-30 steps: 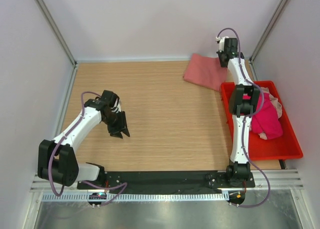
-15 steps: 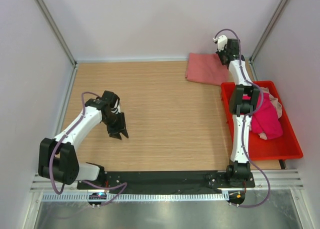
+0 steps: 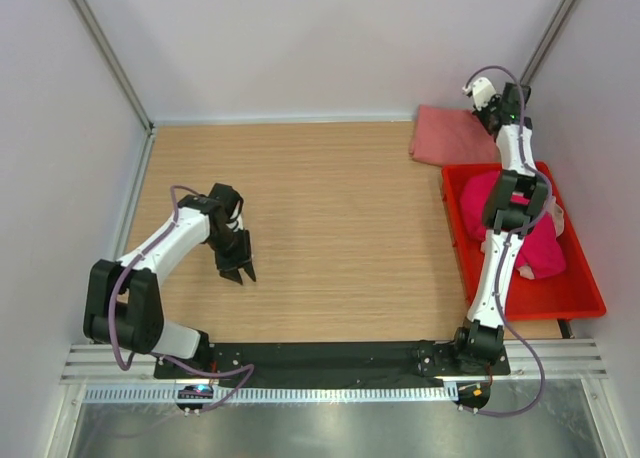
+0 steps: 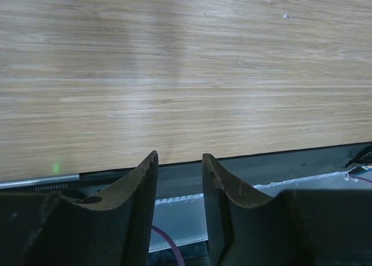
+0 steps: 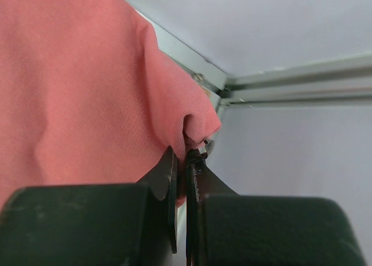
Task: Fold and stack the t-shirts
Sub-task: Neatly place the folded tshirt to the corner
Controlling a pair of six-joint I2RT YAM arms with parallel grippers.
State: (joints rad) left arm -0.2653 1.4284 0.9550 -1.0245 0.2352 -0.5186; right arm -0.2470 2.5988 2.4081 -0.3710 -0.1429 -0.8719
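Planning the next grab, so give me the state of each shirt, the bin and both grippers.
right gripper: shut on an edge of the salmon t-shirt.
left gripper: open, empty.
salmon t-shirt: folded, far right corner.
red bin: upright, holding shirts.
magenta t-shirt: crumpled in the bin.
pale shirt: crumpled, mostly hidden.

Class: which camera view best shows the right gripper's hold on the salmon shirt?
Right wrist: the right gripper pinches a fold of the salmon shirt up close. Top view shows it small and far; left wrist shows only table.
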